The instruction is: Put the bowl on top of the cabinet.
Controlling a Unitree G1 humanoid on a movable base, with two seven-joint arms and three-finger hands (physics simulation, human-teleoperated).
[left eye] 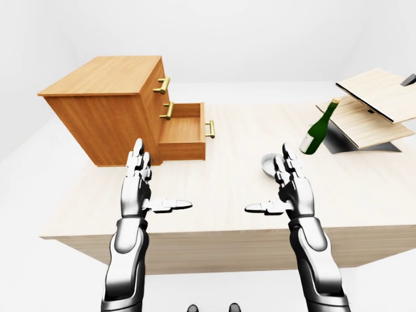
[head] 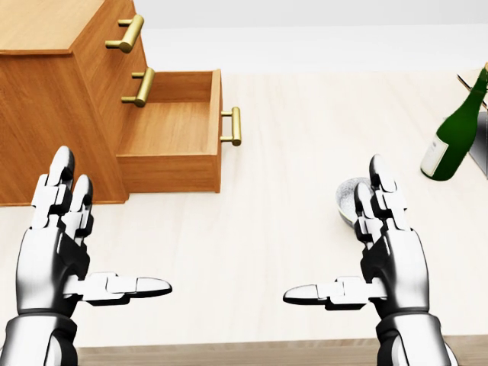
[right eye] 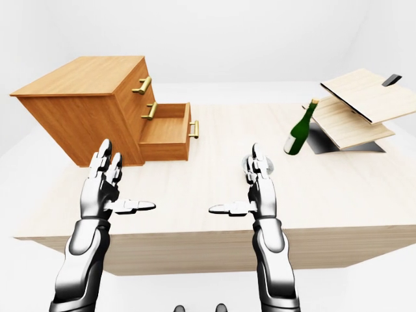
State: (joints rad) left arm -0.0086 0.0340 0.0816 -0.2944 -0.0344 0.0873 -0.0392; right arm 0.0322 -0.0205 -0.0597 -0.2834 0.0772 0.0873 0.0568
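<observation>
A small grey bowl (head: pixel 348 200) sits on the light wooden table (head: pixel 267 198), just beyond my right hand's fingertips, which partly hide it. The wooden cabinet (left eye: pixel 104 114) stands at the table's left in the left-eye view; its flat top (left eye: pixel 104 74) is bare and its lowest drawer (head: pixel 171 126) is pulled out and holds nothing. My left hand (head: pixel 110 232) hovers open, palm inward, below the cabinet's near corner in the head view. My right hand (head: pixel 335 232) is open too, mirrored, holding nothing.
A green wine bottle (left eye: pixel 320 129) stands upright to the right of the bowl. Light wooden boards on a dark stand (left eye: pixel 374 107) lie at the far right. Brass drawer handles (head: pixel 232 126) jut out. The table's near edge (left eye: pixel 208 233) runs below my hands.
</observation>
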